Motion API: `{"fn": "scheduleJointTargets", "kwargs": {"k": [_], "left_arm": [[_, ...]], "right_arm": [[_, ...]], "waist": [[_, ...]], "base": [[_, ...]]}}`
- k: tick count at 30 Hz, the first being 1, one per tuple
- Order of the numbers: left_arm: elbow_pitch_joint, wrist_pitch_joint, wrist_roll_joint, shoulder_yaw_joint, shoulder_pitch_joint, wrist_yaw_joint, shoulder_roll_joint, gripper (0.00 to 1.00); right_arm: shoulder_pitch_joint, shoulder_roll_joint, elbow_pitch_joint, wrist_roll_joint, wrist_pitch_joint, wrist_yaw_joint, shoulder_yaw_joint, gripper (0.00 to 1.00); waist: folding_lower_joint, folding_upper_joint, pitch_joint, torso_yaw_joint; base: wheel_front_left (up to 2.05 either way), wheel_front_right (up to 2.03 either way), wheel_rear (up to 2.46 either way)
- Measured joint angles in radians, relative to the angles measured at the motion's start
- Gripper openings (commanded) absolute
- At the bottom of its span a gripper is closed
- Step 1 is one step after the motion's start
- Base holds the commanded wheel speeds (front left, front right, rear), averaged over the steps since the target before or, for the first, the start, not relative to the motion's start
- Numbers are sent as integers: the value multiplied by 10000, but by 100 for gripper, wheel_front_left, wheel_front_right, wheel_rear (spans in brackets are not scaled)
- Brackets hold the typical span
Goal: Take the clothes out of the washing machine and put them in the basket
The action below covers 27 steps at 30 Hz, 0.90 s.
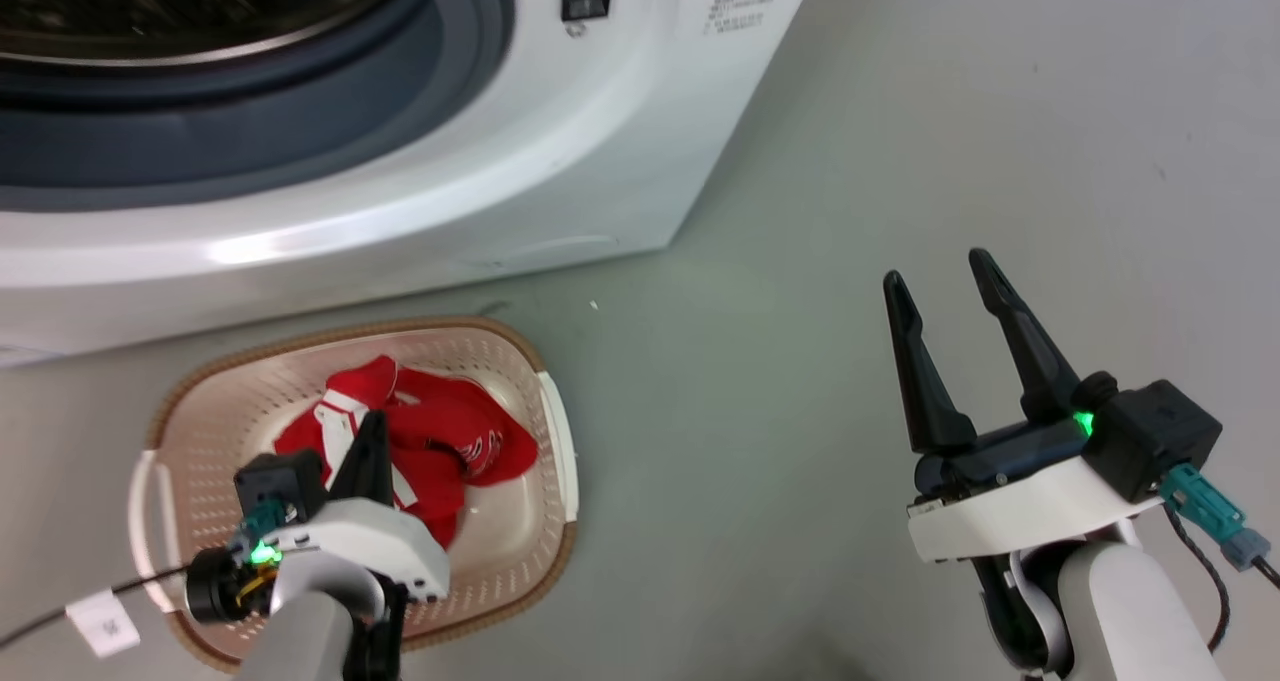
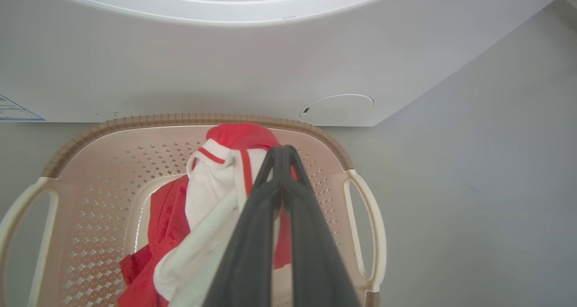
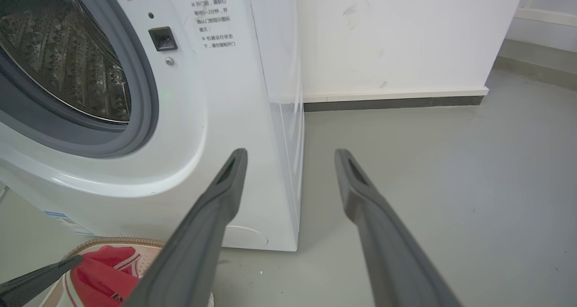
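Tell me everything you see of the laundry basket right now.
The cream perforated plastic basket is rounded-rectangular, with a brown woven-look rim and pale loop handles. It stands upright on the grey floor, close before the white washing machine. Inside lie red-and-white clothes; the left gripper, jaws shut on nothing, hangs over it.

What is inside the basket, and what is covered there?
Red clothes with white trim lie inside the basket. The left end effector, shut and empty above the fabric, covers part of them; the basket floor beneath the clothes is hidden.
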Motion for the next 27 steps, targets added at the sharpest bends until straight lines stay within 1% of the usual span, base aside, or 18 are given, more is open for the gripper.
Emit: {"fn": "scheduleJointTargets", "kwargs": {"k": [4, 12, 17, 21, 22, 23, 24, 27], "left_arm": [[1267, -13, 334, 224, -966, -198, 27, 0], [3657, -29, 564, 961, -2066, -236, 169, 0], [4642, -29, 606, 1313, -2365, -192, 236, 0], [5118, -29, 612, 1503, -2493, -259, 180, 1], [5187, -29, 635, 1509, -2495, -259, 159, 40], [5231, -29, 646, 1540, -2495, -257, 123, 92], [5235, -29, 648, 1586, -2492, -253, 71, 100], [5160, -29, 702, 1758, -2395, -290, -115, 100]], "right_arm": [[-341, -4, 13, 111, -188, 0, 104, 100], [-768, -2, 251, 378, -485, 2, 389, 100], [-931, -2, 428, 543, -566, 2, 474, 100], [-1004, -2, 593, 596, -606, 0, 477, 100], [-1052, -2, 640, 610, -617, 2, 477, 100], [-1072, 0, 671, 593, -623, 2, 472, 100], [-1073, 0, 725, 593, -629, 2, 464, 100], [-1067, 2, 876, 518, -635, 2, 412, 100]], "waist": [[0, 0, 807, -265], [0, 0, 2128, -854], [0, 0, 2586, -1199], [0, 0, 2654, -1287], [0, 0, 2602, -1274], [0, 0, 2528, -1251], [-1, 0, 2439, -1225], [0, 0, 2057, -1114]], "base": [[0, 0, 0], [0, 0, 0], [0, 0, 0], [0, 0, 0], [0, 0, 0], [0, 0, 0], [0, 0, 0], [0, 0, 0]]}}
